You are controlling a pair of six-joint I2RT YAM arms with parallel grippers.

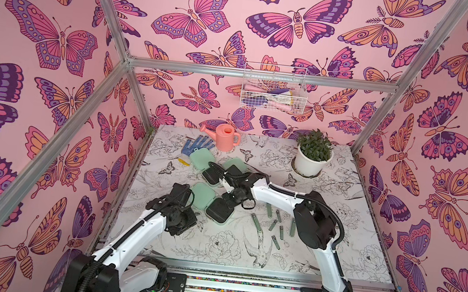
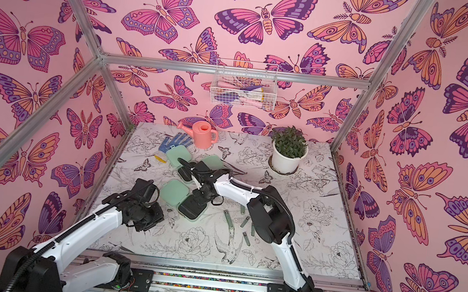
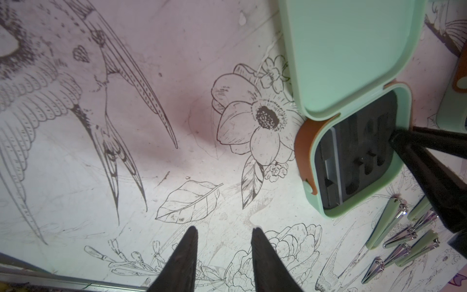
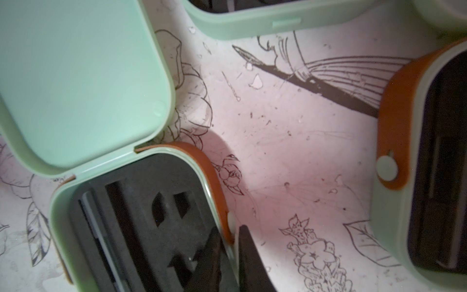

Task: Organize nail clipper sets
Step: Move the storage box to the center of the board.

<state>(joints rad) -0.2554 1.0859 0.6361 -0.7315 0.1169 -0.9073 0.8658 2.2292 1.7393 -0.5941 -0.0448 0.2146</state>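
Pinching the near open case (image 4: 60, 202) by its side wall with the right tool (image 4: 230, 228) (one finger in the black tray (image 4: 131, 209), one outside at the orange strap (image 4: 202, 161)), likely to steady it for the loose clippers (image 1: 275, 223) lying near on the surface (image 1: 334, 256). Hovering the left tool (image 3: 223, 228) spread and empty near its lid (image 3: 353, 50). Hemmed behind by two more open cases (image 1: 202, 158) and a blue glove (image 1: 196, 145).

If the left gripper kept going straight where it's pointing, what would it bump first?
Probably the bare table: the left gripper points down at a printed leaf there, with nothing between. The open case lies off to the side, out of its line, though depth is hard to judge.
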